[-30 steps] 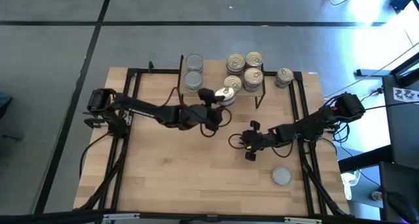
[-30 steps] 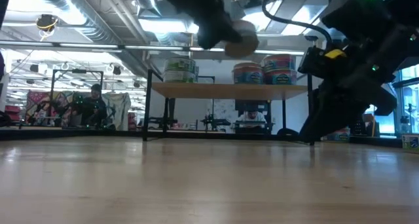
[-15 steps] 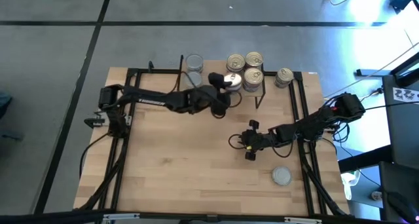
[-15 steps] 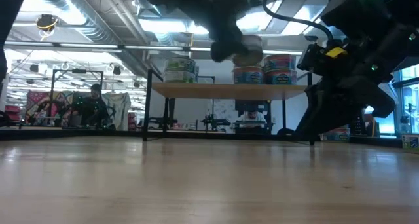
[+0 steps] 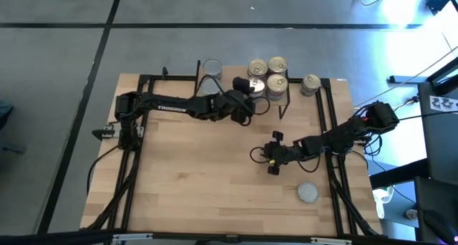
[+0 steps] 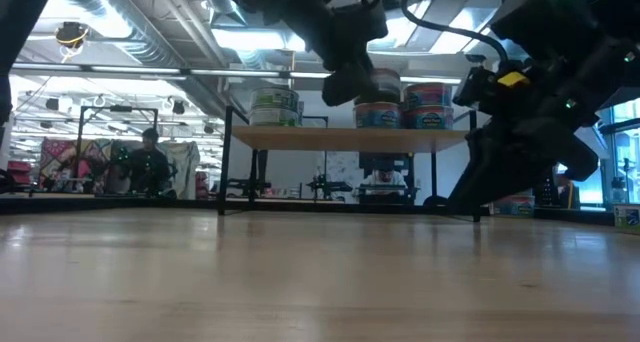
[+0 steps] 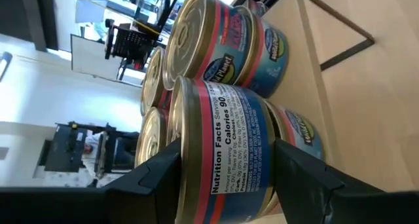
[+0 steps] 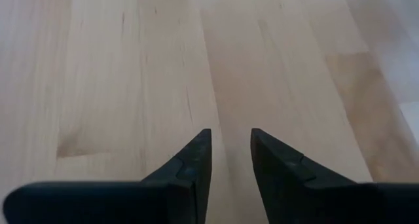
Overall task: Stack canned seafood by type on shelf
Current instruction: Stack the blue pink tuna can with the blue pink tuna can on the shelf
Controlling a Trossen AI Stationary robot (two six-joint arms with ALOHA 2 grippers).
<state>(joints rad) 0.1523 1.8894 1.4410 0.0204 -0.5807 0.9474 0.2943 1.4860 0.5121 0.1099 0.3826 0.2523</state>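
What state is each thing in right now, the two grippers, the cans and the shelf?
left gripper: shut on a can, over the shelf.
held can: gripped, above the gold-lid group.
right gripper: narrow gap, holding nothing, above bare table.
shelf: standing, carrying cans.
silver-lid can: loose on table.
gold-lid can: beside the shelf.

The left tool point(image 5: 247, 85) holds one can point(image 7: 226, 152) between its fingers, a short round tin with a gold lid and a blue and red label. It is above the light-wood shelf point(image 6: 350, 135), touching the gold-lid cans point(image 5: 268, 73) stacked just beyond it. A silver-lid stack point(image 5: 212, 67) stands near the shelf's other end. Two more cans lie off the shelf.
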